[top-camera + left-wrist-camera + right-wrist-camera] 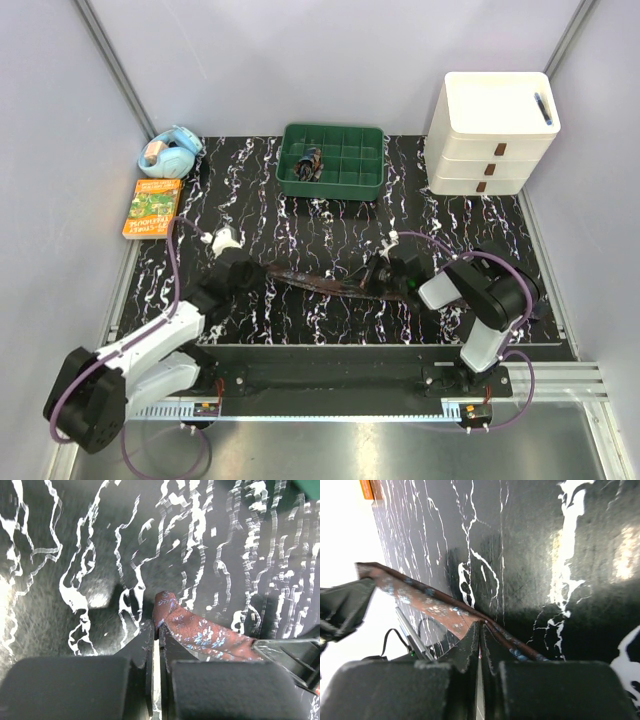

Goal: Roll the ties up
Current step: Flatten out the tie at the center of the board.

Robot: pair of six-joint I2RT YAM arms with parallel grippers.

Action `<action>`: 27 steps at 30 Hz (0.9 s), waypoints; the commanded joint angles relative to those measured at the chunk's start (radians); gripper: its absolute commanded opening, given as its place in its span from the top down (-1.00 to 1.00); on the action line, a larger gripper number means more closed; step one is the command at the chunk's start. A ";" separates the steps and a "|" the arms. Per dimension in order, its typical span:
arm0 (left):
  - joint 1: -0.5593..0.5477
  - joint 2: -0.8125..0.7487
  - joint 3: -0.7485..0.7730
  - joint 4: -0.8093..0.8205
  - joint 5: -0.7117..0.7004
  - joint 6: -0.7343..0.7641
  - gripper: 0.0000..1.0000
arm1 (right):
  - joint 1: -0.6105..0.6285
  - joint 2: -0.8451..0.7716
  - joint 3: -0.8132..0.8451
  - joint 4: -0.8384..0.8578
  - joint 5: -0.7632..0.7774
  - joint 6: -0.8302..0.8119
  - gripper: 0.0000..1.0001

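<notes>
**Item:** tie [325, 282], dark brown-red cloth with a small pale flower pattern. It lies stretched left to right on the near middle of the bench [300, 215], between the two arms.

**Left jaws:** pressed shut. We read them as nipping the cloth's edge beside the tie's left end.

**Right jaws:** pressed shut on the tie, partway along it.

**Step, as we judge it:** starting the roll.

**Handling advice:**
- Hold the cloth flat and lightly taut.
- Turn one end over squarely.
- Line up the edges so the coil builds evenly.

**Unclear:**
- How much cloth sits inside the left jaws.
- The tie's right end, hidden behind the right jaws.
- The dark bundle [310, 163] in the green tray [332, 190], possibly a rolled tie.
</notes>
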 commanded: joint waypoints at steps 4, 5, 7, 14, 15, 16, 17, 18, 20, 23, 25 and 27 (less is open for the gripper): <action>0.004 -0.035 0.132 -0.151 -0.079 0.251 1.00 | 0.037 -0.081 0.077 -0.170 0.006 -0.049 0.68; 0.004 -0.024 0.143 -0.160 -0.084 0.270 1.00 | 0.040 -0.106 0.082 -0.190 0.013 -0.055 0.68; 0.003 0.008 0.172 -0.199 -0.099 0.305 0.99 | 0.046 -0.121 0.092 -0.213 0.017 -0.055 0.67; 0.004 0.048 0.179 -0.194 -0.086 0.306 0.96 | 0.168 -0.042 0.249 -0.247 0.043 -0.033 0.70; 0.004 0.048 0.177 -0.193 -0.082 0.304 0.96 | 0.185 -0.019 0.310 -0.255 0.047 -0.030 0.71; 0.003 0.046 0.177 -0.190 -0.081 0.299 0.97 | 0.214 0.006 0.338 -0.253 0.050 -0.024 0.73; 0.004 0.046 0.179 -0.191 -0.078 0.298 0.97 | 0.225 0.059 0.365 -0.247 0.049 -0.009 0.74; 0.004 0.040 0.179 -0.193 -0.076 0.296 0.98 | 0.234 0.090 0.417 -0.229 0.040 -0.003 0.74; 0.004 0.034 0.179 -0.193 -0.070 0.301 0.98 | 0.251 0.170 0.467 -0.214 0.029 0.019 0.76; 0.004 0.025 0.179 -0.200 -0.070 0.302 0.99 | 0.262 0.248 0.534 -0.194 0.029 0.036 0.78; 0.004 0.020 0.177 -0.202 -0.069 0.302 1.00 | 0.267 0.276 0.566 -0.190 0.029 0.039 0.79; 0.003 0.016 0.176 -0.203 -0.064 0.305 1.00 | 0.274 0.313 0.594 -0.192 0.029 0.039 0.79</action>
